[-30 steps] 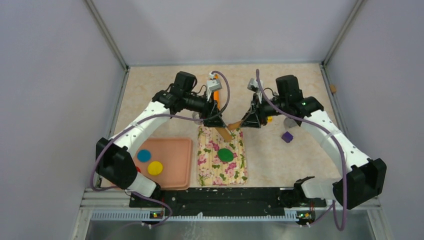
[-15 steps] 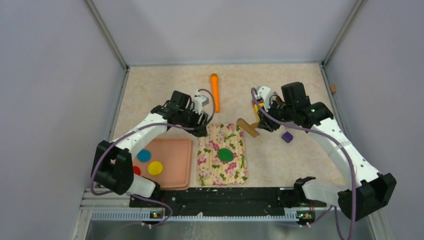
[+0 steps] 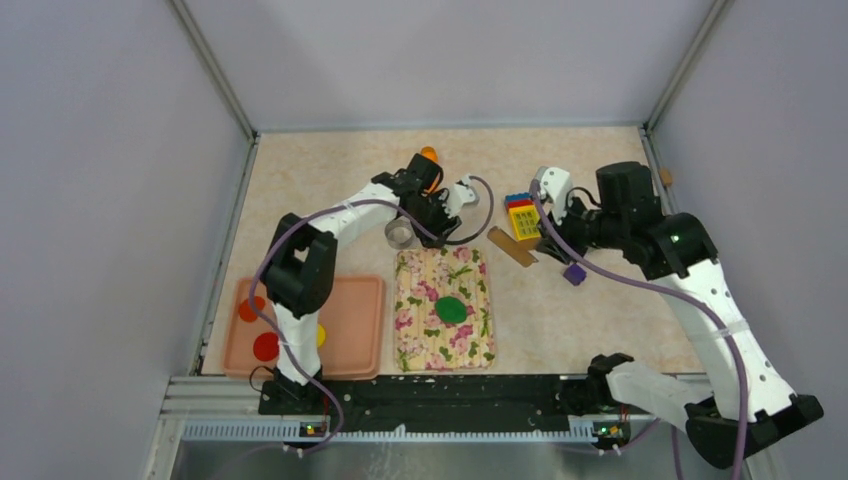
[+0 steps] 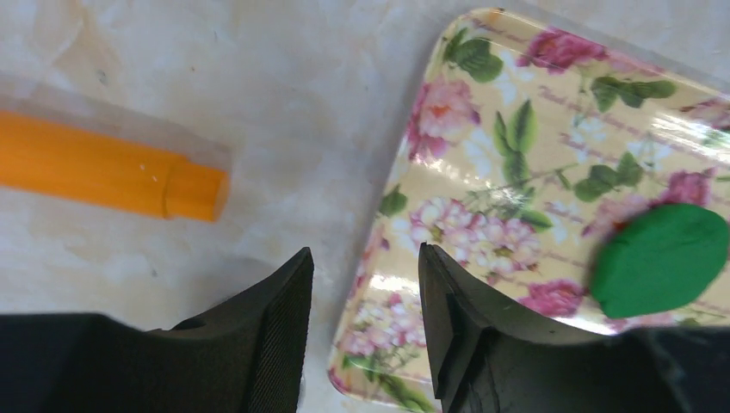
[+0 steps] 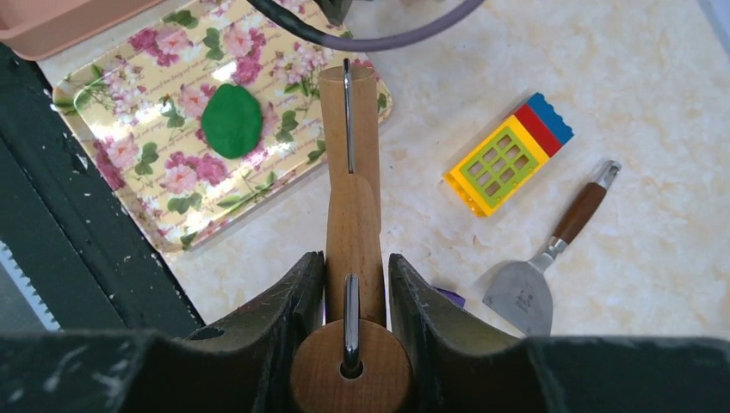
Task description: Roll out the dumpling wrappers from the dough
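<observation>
The dough (image 3: 451, 309) is a dark green oval lying on the floral mat (image 3: 470, 345); it also shows in the left wrist view (image 4: 661, 258) and the right wrist view (image 5: 234, 119). Red wrappers (image 3: 266, 346) and a yellow one (image 3: 319, 335) lie in the pink tray (image 3: 350, 330). My right gripper (image 3: 545, 236) (image 5: 355, 258) is shut on a wooden rolling pin (image 3: 512, 248) (image 5: 351, 163), held over the table just right of the mat's far corner. My left gripper (image 3: 432, 222) (image 4: 366, 258) hangs open over the mat's far left corner (image 4: 482, 172), with nothing between its fingers.
An orange roller (image 3: 429, 155) (image 4: 112, 172) lies behind the left gripper. A metal ring (image 3: 399, 232) stands left of it. A toy block (image 3: 520, 215) (image 5: 508, 155), a spatula (image 5: 551, 267) and a purple piece (image 3: 573, 273) lie right of the mat.
My left arm has swung from the mat's far edge toward the orange roller, and its jaws have narrowed. My right arm has drawn back to the right with the rolling pin.
</observation>
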{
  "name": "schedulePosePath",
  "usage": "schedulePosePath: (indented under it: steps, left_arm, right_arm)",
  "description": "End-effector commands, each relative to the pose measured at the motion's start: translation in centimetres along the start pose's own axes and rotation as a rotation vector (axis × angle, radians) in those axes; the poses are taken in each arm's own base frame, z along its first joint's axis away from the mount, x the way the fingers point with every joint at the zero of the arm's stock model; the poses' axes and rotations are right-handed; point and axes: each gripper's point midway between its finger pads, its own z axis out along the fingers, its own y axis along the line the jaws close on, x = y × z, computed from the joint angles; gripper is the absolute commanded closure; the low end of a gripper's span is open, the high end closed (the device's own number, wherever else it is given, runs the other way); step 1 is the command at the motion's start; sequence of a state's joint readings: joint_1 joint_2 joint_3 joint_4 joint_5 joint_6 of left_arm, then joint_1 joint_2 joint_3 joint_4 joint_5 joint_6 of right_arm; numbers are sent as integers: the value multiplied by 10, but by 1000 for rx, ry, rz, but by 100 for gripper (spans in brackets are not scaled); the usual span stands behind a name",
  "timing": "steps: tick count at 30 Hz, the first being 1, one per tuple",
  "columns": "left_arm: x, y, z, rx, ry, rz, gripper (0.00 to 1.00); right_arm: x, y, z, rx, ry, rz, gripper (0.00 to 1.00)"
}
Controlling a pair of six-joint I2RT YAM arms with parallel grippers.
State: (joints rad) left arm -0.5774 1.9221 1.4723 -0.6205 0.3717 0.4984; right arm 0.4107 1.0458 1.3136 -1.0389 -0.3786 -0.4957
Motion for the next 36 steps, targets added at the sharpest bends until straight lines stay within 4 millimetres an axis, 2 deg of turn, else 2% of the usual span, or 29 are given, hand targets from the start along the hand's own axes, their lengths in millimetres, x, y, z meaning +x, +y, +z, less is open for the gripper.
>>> schedulePosePath:
  steps: [1,7,13,15,19,23,29,30,33,36]
  left_arm:
    - [9,2,15,59,105,107,49]
    - [12,-4,33,98,125,121,58]
    - [9,-6,45,105,123,118,80]
    - [3,-3,48,102,112,117,89]
    - [-14,11,55,62,93,114,100]
    - [-24,25,62,28,87,143,100]
    - [-43,33,64,31,56,193,100]
    - [-46,34,62,30,50,193,96]
    - [-58,35,49,18,21,182,66]
    - [-85,36,8,19,-88,157,53]
  right_arm:
    - [-24,7,-33,23,-85,-52,100]
    - [-24,11,-39,18,-99,-55,100]
    - [-23,11,-39,19,-94,-48,100]
    - [-22,10,-39,22,-92,-49,100]
    - [-19,10,-37,24,-83,-51,100]
    - [-17,9,-37,25,-76,-54,100]
    - [-15,9,-34,20,-68,-56,100]
    - [-15,9,-33,19,-67,-56,100]
    - [-14,10,-31,11,-68,-66,100]
    - [-10,11,-29,5,-63,-81,100]
